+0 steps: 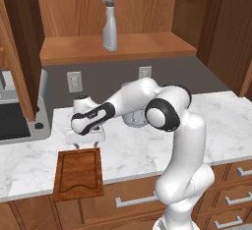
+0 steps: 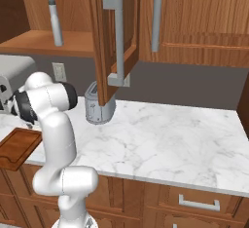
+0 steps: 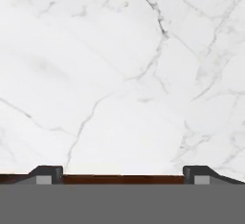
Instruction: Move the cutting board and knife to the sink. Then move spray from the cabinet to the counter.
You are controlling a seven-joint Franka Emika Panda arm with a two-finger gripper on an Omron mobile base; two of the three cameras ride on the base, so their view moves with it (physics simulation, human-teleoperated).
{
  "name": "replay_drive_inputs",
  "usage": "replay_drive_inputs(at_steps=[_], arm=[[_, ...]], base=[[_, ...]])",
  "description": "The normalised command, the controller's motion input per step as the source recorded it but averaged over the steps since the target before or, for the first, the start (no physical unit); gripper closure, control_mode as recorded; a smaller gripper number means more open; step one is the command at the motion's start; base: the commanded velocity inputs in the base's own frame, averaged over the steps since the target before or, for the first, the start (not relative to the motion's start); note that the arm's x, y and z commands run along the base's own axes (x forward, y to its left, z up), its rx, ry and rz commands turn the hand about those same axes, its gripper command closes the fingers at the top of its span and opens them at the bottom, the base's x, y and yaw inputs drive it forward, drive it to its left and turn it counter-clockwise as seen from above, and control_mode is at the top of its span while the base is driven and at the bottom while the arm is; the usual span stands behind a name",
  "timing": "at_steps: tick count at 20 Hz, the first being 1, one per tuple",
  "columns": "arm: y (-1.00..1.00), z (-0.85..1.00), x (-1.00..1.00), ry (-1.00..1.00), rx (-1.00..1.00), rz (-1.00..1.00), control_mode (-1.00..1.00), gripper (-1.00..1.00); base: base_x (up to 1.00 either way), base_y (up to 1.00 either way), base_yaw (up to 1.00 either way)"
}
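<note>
The cutting board (image 1: 78, 174) lies at the lower left of the left base view, on the counter (image 1: 147, 150) front edge. Just above its far edge, the gripper (image 1: 85, 145) hangs wide open, holding nothing.

The cutting board (image 1: 78, 174) lies at the counter (image 1: 221, 121) front edge, the spray (image 1: 109, 20) standing on the cabinet (image 1: 123, 47) shelf above

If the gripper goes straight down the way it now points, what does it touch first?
Probably the far edge of the cutting board. The open gripper points down just above that edge, with bare counter beyond it. Depth is unclear, so one finger may meet the marble instead.
</note>
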Motion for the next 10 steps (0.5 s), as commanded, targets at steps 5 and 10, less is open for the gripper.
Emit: replay_drive_inputs(at_steps=[5, 10], arm=[[0.09, 0.52, -0.12, -0.08, -0.04, 0.00, -1.00, -1.00], [0.01, 0.71, -0.61, -0.06, -0.04, 0.00, -1.00, -1.00]], base=[[0.00, 0.00, 0.00], [0.00, 0.00, 0.00]])
